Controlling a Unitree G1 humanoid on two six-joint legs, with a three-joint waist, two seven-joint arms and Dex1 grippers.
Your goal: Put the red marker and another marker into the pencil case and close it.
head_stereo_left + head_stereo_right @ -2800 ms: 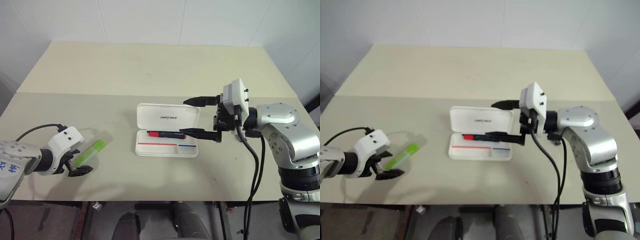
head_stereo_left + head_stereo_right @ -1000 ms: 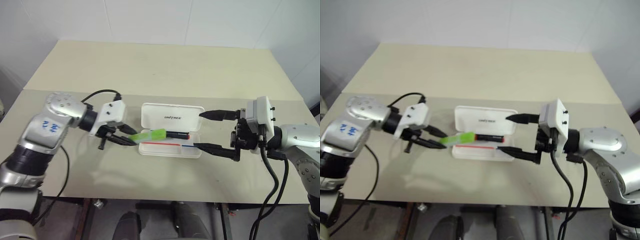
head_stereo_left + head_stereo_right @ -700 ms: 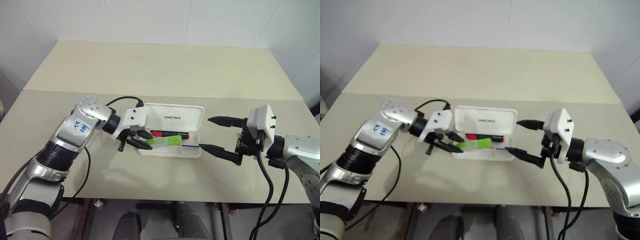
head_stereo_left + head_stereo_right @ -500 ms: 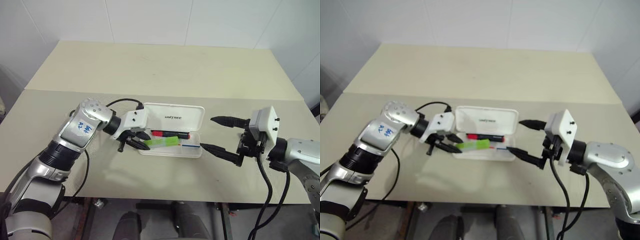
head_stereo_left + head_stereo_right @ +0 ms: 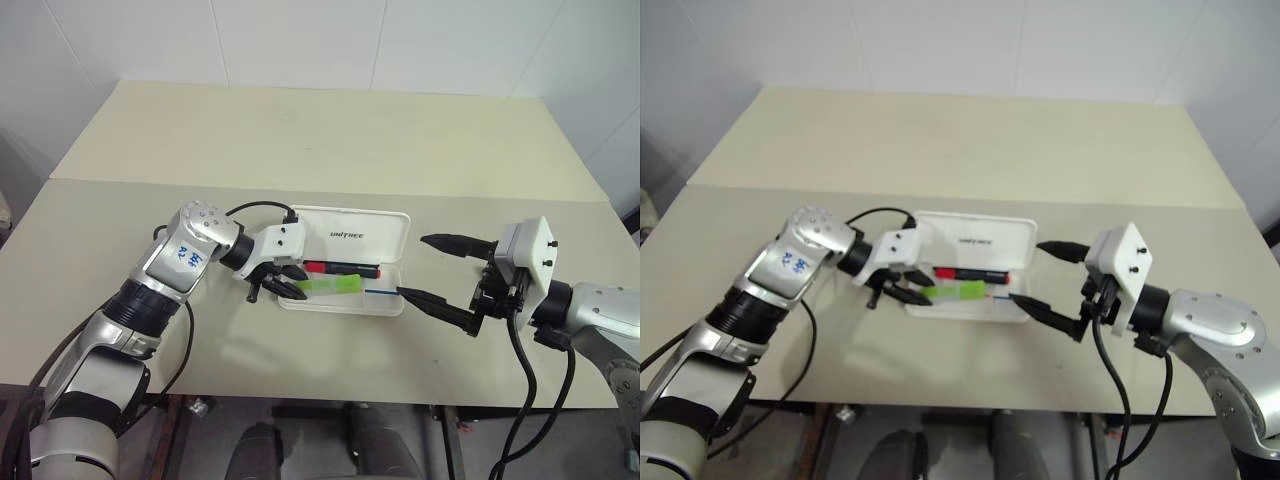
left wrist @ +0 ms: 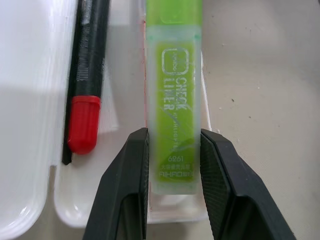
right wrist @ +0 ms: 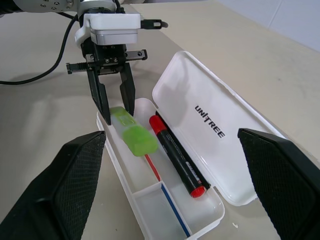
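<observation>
Left wrist view: left gripper pinching the highlighter over the case; released askew, it could straddle the rim.

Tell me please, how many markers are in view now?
2. The red marker lies in the open case, on the lid side. The green marker is over the case's front half, held by the left gripper. No others seem hidden.

a pale beige table with a seam line across its width; behind the table, a white tiled wall; under the table's near edge, dark frame bars.
</observation>
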